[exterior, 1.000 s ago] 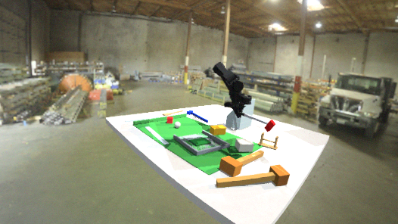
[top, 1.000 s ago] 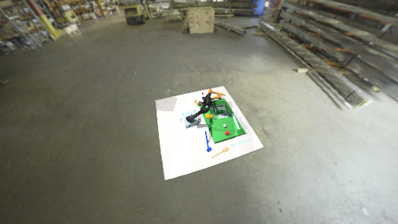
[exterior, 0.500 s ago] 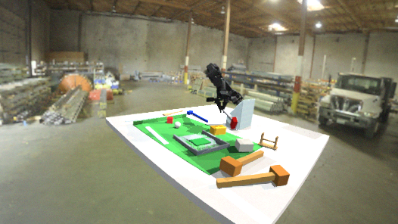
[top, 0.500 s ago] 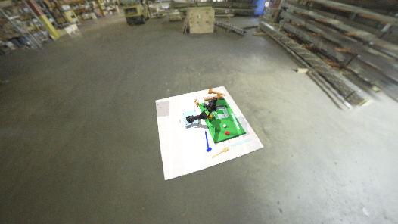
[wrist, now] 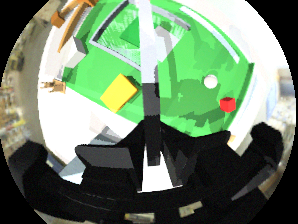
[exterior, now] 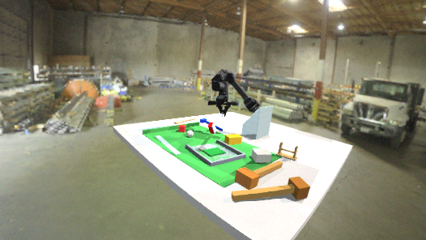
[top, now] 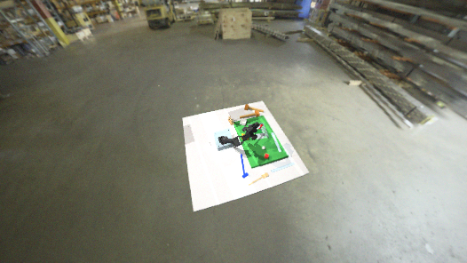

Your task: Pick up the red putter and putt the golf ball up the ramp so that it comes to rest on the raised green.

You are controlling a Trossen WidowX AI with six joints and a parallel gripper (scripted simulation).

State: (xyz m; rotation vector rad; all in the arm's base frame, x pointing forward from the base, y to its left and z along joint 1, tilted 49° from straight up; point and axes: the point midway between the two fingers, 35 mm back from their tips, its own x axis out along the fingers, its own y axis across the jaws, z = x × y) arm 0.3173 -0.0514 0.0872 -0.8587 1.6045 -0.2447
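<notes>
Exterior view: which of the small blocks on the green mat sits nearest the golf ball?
The red block, just behind the golf ball. The yellow block and white block lie farther right.

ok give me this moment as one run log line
gripper: shut on putter | putter: lifted over green mat, head down | ball: on mat, untouched | raised green: no ball

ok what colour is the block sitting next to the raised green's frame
Yellow. The block sits on the turf beside the grey frame, clearest in the exterior view.
</notes>
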